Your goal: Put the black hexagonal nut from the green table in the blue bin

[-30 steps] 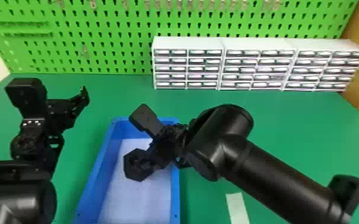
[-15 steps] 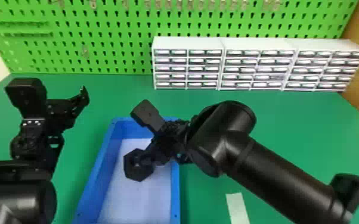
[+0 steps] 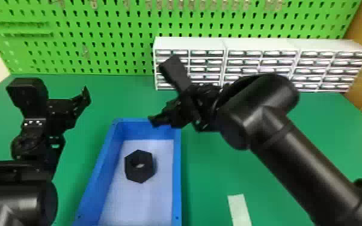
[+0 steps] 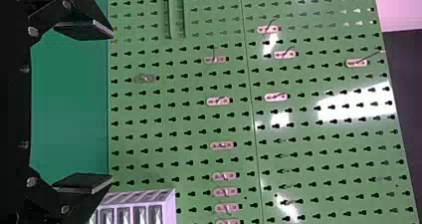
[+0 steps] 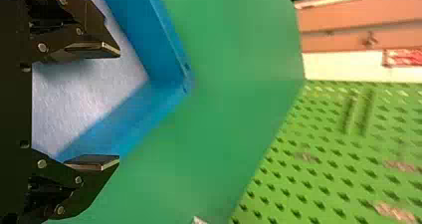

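Across the top of my head view, I see a green pegboard (image 3: 114,54). White drawer units (image 3: 189,43) stand from upper centre to upper right. A pale strip (image 3: 239,210) lies right of bottom centre.

"Where's the head camera?"
"Above, facing forward and down over the blue bin (image 3: 176,180) to the pegboard (image 3: 105,60)."
"And the wrists?"
"Left faces the pegboard; right looks from close above a bin corner, across the green table (image 3: 213,168). All three share the pegboard"
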Available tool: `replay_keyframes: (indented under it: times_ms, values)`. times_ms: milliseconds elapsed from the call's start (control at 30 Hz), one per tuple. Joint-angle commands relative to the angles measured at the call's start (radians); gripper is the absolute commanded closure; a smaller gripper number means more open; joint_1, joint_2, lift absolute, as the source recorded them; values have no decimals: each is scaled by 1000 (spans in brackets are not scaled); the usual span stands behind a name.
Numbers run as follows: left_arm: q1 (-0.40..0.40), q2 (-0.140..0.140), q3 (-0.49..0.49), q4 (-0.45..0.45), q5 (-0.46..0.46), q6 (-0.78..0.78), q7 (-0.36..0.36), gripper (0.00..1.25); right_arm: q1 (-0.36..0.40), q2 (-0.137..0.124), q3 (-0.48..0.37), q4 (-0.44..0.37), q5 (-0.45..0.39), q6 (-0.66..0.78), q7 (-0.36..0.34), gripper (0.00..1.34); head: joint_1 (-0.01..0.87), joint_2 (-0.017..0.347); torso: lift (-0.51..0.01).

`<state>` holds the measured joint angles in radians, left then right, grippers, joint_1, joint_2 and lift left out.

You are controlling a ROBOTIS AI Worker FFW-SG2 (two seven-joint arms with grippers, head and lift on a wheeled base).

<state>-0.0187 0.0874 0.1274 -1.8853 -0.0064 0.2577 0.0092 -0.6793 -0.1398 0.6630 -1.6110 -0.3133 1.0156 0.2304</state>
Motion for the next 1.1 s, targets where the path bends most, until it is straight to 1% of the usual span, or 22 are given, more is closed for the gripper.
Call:
replay_keyframes:
  times_ms: [0,200,367,700,867,1067]
  values:
    - [-3,0,-2,0,-1,0,0,248,29,2,-105,-30,36,-6,27,502,686,51,-96]
    - [-6,0,-6,2,-3,0,0,248,61,0,-204,-33,56,-54,75,502,686,51,-96]
    - [-9,0,-9,3,-3,0,0,248,86,-1,-263,-41,60,-98,84,502,686,51,-96]
    - [-15,0,-26,12,-3,0,0,248,159,8,-375,-49,111,-255,81,502,686,51,-96]
    - [-18,-2,-38,18,-1,0,0,248,193,11,-418,-49,135,-328,76,502,686,51,-96]
    - [-23,-2,-45,26,3,-2,0,248,231,16,-457,-59,177,-407,52,502,686,51,-96]
